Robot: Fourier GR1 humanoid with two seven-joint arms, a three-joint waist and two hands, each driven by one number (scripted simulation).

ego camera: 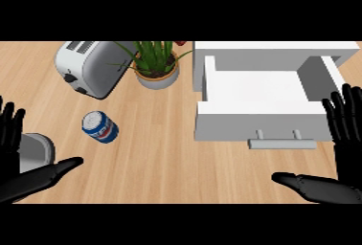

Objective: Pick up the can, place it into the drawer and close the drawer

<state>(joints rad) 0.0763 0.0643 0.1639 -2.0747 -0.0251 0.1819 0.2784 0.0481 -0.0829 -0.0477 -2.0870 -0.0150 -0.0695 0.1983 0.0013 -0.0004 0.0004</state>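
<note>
The light wooden counter point(176, 162) is filling the view, with bare board running from the centre down to 6 o'clock. The white box-shaped drawer point(262, 119) is sitting pulled open at 2 o'clock. Its inside is showing white, and its grey bar handle point(281, 142) is pointing toward 6 o'clock. The rounded silver toaster point(92, 67) is standing at 11 o'clock. Just beside it, at 12 o'clock, the green leafy plant in a pale pot point(157, 79) is standing close to the drawer's left wall.

The black left hand point(35, 179) is showing at 8 o'clock, its fingers straight and spread and its thumb stretched toward the centre, holding nothing. The black right hand point(332, 189) is showing at 4 o'clock in the same way: fingers straight beside the drawer's right front corner, thumb pointing inward, nothing in it. A grey rounded object point(35, 150) is lying at the left edge, partly under the left hand.

The blue, white and red metal can point(99, 127) is resting on the counter at 9 o'clock. It is lying at 1 o'clock from the left thumb tip, apart from it, with open wood all around and clear board between it and the drawer front.
</note>
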